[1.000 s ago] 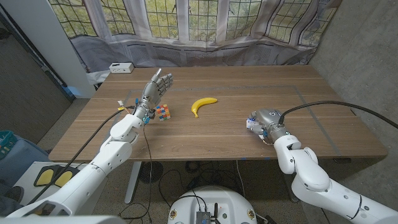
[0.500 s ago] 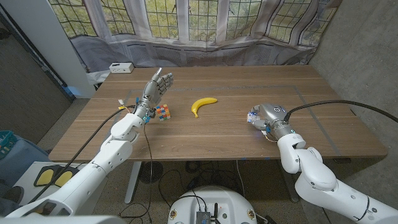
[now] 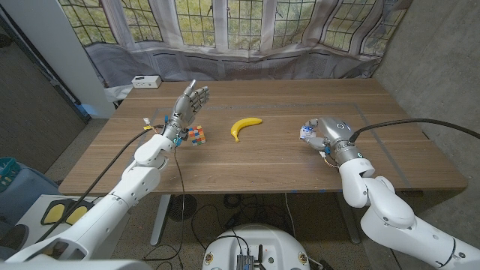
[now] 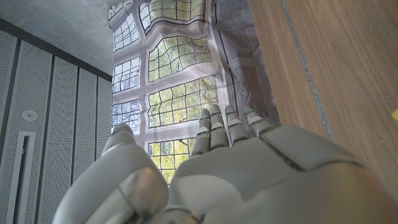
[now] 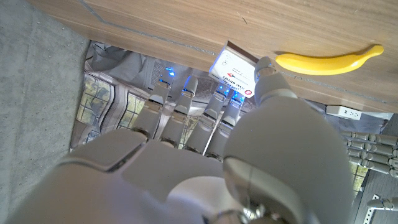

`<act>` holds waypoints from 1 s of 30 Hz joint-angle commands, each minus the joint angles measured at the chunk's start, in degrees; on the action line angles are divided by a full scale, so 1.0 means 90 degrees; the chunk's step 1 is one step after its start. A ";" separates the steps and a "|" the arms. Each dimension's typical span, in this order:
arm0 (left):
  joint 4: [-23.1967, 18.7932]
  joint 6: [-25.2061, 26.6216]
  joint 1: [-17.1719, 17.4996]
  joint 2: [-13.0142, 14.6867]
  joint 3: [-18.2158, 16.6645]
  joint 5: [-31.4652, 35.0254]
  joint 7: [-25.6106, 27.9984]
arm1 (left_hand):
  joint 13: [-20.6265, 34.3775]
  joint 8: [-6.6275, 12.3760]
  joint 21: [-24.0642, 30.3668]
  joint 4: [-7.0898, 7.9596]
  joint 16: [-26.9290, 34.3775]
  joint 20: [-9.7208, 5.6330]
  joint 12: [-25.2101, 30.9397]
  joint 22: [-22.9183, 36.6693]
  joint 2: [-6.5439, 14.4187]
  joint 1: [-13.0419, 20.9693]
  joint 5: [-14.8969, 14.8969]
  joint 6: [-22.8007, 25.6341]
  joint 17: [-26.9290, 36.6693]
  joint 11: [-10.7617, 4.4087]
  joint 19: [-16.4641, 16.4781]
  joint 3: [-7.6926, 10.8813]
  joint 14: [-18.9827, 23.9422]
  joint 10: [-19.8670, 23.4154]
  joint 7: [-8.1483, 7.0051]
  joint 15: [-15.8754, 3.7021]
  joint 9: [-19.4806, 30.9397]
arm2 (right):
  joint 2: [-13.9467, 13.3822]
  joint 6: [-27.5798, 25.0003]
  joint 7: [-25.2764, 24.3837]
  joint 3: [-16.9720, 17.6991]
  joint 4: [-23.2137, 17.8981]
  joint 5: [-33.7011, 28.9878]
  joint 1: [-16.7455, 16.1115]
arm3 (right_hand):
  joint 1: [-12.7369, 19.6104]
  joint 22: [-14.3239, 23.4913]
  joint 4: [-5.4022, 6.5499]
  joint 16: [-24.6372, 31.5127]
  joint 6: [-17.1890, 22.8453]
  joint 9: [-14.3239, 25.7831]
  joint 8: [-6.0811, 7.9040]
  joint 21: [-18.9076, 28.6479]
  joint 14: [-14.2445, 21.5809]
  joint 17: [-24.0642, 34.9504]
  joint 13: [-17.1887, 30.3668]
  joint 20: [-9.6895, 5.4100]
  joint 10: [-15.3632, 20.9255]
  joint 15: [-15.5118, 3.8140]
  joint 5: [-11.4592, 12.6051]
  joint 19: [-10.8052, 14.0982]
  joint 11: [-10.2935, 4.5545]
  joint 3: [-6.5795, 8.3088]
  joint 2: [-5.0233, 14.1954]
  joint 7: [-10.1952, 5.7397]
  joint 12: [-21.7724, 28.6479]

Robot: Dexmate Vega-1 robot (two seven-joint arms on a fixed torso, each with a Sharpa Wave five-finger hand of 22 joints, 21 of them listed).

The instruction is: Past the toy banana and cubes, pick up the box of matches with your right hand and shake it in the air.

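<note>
Matchbox (image 5: 235,70) is pinched in the right hand (image 3: 328,134), lifted off the table (image 3: 300,169) at the banana's (image 3: 244,126) 3 o'clock, ready for shaking, left hand (image 3: 184,111) loose.

Matchbox (image 5: 235,70) half hidden behind right robot hand (image 5: 211,137); print illegible.

White power strip (image 3: 145,81) on table's (image 3: 270,169) far-left corner.
</note>
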 commanded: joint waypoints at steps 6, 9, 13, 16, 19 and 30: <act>0.0100 0.0072 -0.0223 -0.0088 0.0082 0.0056 0.0005 | 0.0017 0.0036 -0.0010 -0.0049 0.0001 0.0054 -0.0029 0.0023 0.0028 -0.0029 -0.0017 0.0070 0.0038 -0.0020 -0.0023 0.0022 0.0022 0.0029 0.0003 -0.0027 0.0033 | -0.0075 0.0288 -0.0694 0.0194 -0.0140 0.0277 0.0048 | 0.0022 0.0038 0.0013 0.0036 0.0073 0.0012 0.0031 -0.0030 0.0077 0.0031 0.0029 -0.0023 0.0092 -0.0362 0.0034 0.0078 -0.0008 -0.0048 0.0057 -0.0003 0.0008; 0.0152 0.0065 -0.0272 -0.0128 0.0098 0.0060 0.0002 | 0.0017 0.0036 -0.0010 -0.0051 0.0002 0.0058 -0.0027 0.0023 0.0028 -0.0030 -0.0016 0.0072 0.0038 -0.0025 -0.0022 0.0022 0.0022 0.0034 0.0006 -0.0023 0.0033 | -0.0060 0.0346 -0.0757 0.0193 -0.0125 0.0266 0.0069 | 0.0033 0.0038 0.0004 0.0055 0.0090 0.0013 0.0024 -0.0027 0.0128 0.0032 0.0029 -0.0110 0.0121 -0.0397 0.0027 0.0101 -0.0007 -0.0067 0.0057 -0.0004 0.0005; 0.0223 0.0068 -0.0344 -0.0177 0.0139 0.0079 -0.0017 | 0.0017 0.0036 -0.0010 -0.0053 0.0001 0.0058 -0.0027 0.0023 0.0029 -0.0031 -0.0016 0.0072 0.0038 -0.0022 -0.0023 0.0022 0.0020 0.0034 0.0007 -0.0021 0.0033 | -0.0058 0.0404 -0.0809 0.0205 -0.0104 0.0251 0.0082 | 0.0030 0.0039 0.0003 0.0079 0.0113 0.0013 0.0016 -0.0019 0.0202 0.0028 0.0027 -0.0190 0.0145 -0.0450 0.0017 0.0140 -0.0006 -0.0098 0.0051 -0.0003 -0.0001; 0.0258 0.0072 -0.0385 -0.0208 0.0170 0.0104 -0.0015 | 0.0017 0.0034 -0.0009 -0.0055 0.0002 0.0060 -0.0029 0.0023 0.0030 -0.0032 -0.0017 0.0070 0.0038 -0.0016 -0.0022 0.0022 0.0021 0.0032 0.0006 -0.0021 0.0033 | -0.0032 0.0458 -0.0879 0.0254 -0.0071 0.0293 0.0070 | 0.0020 0.0039 0.0008 0.0092 0.0119 0.0014 0.0008 -0.0020 0.0245 0.0026 0.0027 -0.0207 0.0157 -0.0455 0.0011 0.0148 -0.0006 -0.0118 0.0049 -0.0003 -0.0006; 0.0314 0.0091 -0.0437 -0.0243 0.0198 0.0120 -0.0004 | 0.0017 0.0036 -0.0009 -0.0057 0.0002 0.0060 -0.0029 0.0023 0.0031 -0.0033 -0.0016 0.0075 0.0038 -0.0011 -0.0023 0.0022 0.0023 0.0032 0.0003 -0.0022 0.0033 | 0.0000 0.0508 -0.0941 0.0294 -0.0020 0.0341 0.0069 | 0.0021 0.0039 0.0011 0.0093 0.0126 0.0014 0.0007 -0.0021 0.0245 0.0027 0.0026 -0.0210 0.0162 -0.0457 0.0011 0.0150 -0.0006 -0.0120 0.0058 -0.0003 -0.0008; 0.0455 0.0093 -0.0549 -0.0327 0.0249 0.0148 -0.0011 | 0.0017 0.0037 -0.0010 -0.0064 0.0002 0.0063 -0.0027 0.0023 0.0033 -0.0038 -0.0017 0.0085 0.0038 -0.0014 -0.0030 0.0022 0.0020 0.0039 -0.0003 -0.0028 0.0033 | 0.0888 0.1450 -0.2267 0.1369 0.0459 0.1768 -0.0478 | 0.0053 0.0040 -0.0002 0.0153 0.0172 0.0016 -0.0018 -0.0016 0.0489 0.0001 0.0021 -0.0432 0.0210 -0.0521 0.0004 0.0208 -0.0007 -0.0148 0.0090 -0.0002 -0.0031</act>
